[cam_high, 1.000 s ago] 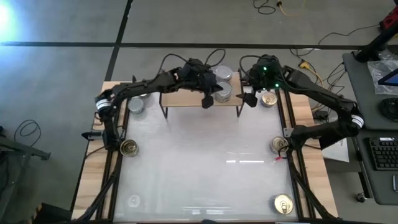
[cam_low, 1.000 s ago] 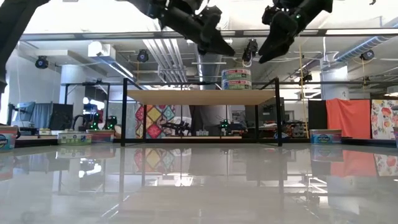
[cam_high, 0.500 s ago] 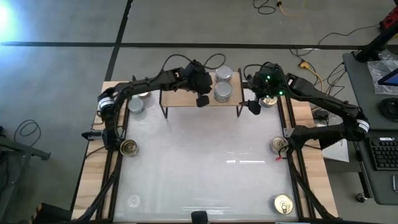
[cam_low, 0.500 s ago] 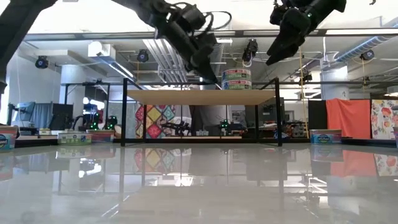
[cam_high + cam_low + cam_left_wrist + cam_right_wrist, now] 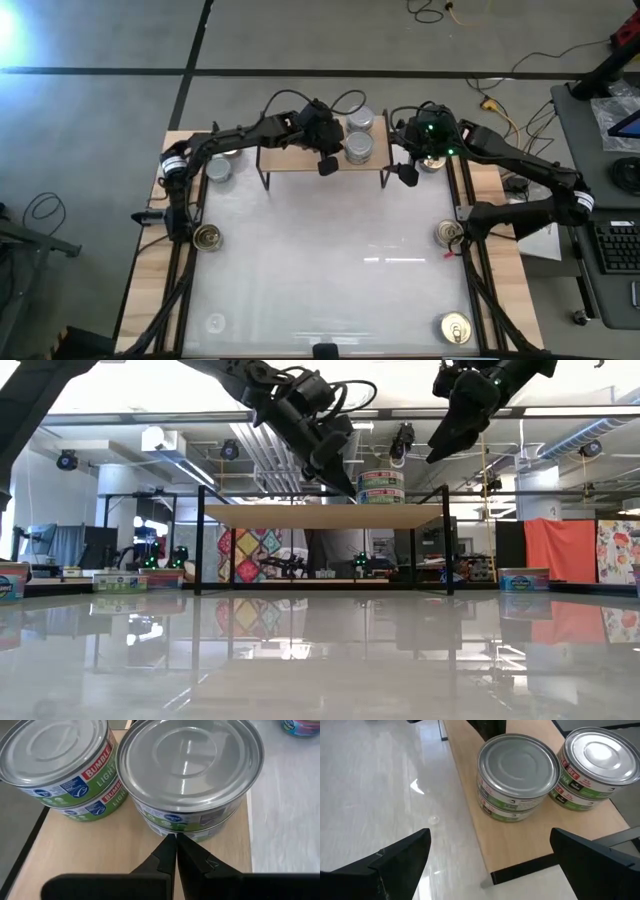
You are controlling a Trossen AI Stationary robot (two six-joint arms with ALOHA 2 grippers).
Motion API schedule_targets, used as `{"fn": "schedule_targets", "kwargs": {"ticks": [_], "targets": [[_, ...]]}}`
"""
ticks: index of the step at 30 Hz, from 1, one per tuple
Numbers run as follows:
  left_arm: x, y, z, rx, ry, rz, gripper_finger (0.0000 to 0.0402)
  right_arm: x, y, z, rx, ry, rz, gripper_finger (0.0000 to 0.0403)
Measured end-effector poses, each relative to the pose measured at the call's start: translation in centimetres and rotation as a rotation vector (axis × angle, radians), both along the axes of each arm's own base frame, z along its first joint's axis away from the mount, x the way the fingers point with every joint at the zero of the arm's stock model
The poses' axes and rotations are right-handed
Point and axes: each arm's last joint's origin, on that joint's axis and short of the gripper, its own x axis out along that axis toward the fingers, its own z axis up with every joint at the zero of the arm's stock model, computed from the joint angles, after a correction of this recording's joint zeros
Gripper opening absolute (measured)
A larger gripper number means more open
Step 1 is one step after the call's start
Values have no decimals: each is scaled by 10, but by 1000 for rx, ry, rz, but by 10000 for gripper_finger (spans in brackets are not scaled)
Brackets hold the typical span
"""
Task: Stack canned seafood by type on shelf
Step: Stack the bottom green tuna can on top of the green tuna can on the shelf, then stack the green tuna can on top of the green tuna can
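Observation:
Two stacks of two silver-lidded tins each stand on the light wooden shelf (image 5: pixel 300 157), toward its right end: a near stack (image 5: pixel 359 148) (image 5: pixel 190 770) (image 5: pixel 517 770) and a far stack (image 5: pixel 360 120) (image 5: pixel 60 760) (image 5: pixel 597 762). My left gripper (image 5: pixel 325 162) (image 5: pixel 176 842) is shut, above the shelf just left of the near stack, its tips pointing at that stack's lower tin. My right gripper (image 5: pixel 405 172) (image 5: pixel 490 865) is open and hangs in the air off the shelf's right end. In the low view one stack (image 5: pixel 380 485) shows on the shelf. My left gripper's shut fingertips (image 5: pixel 172 840) stand right at the side wall of the near stack's lower tin (image 5: pixel 195 832), coming slantwise down from the table's left. I cannot tell whether they touch it.
Loose tins lie around the white tabletop (image 5: pixel 330 270): a silver one (image 5: pixel 218 168) left of the shelf, gold-lidded ones at the left edge (image 5: pixel 207 236), the right edge (image 5: pixel 450 233), the near right corner (image 5: pixel 455 327), and under my right arm (image 5: pixel 432 160).
My left gripper has moved a little toward the table's left, away from the near stack, and has come down closer to the shelf top. My right gripper has drifted slightly toward the table's near edge. The tins have stayed where they were.

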Motion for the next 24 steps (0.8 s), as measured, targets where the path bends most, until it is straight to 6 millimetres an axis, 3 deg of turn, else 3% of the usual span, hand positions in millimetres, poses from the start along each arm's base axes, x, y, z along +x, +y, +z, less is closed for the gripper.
{"fn": "schedule_targets", "kwargs": {"ticks": [18, 20, 24], "targets": [[-2, -2, 4, -4, -8, -14, 0, 0, 0, 0, 2, -1, -1, 400], [-8, -5, 12, -16, 12, -18, 0, 0, 0, 0, 1, 0, 0, 400], [-31, -26, 53, -26, 38, -49, 0, 0, 1, 0, -7, 1, 9, 400]]}}
